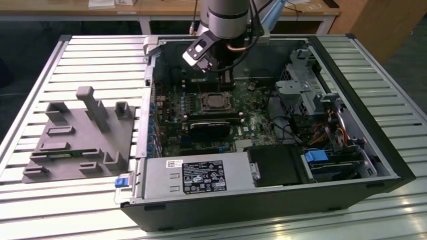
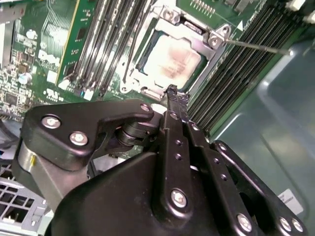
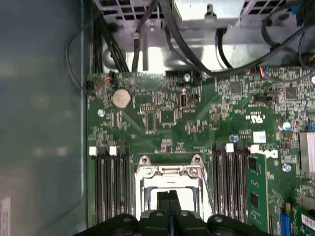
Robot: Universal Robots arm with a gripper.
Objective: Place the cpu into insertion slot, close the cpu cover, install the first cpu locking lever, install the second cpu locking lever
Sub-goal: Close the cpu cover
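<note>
cpu (image 2: 170,58): pale silvery-beige square, lying in the insertion slot (image 2: 139,63).
cover (image 2: 206,56): silvery frame, down flat around the cpu.
jaws: closed together, holding nothing, tips just above the slot's rim.
label: black-and-white sticker (image 1: 203,176) on the grey power box (image 1: 160,180).

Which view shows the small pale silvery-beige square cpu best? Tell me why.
The second wrist view: the cpu lies close, its metal top plainly visible. The exterior view shows it small and distant; in the first wrist view the black gripper hides much of it.
</note>
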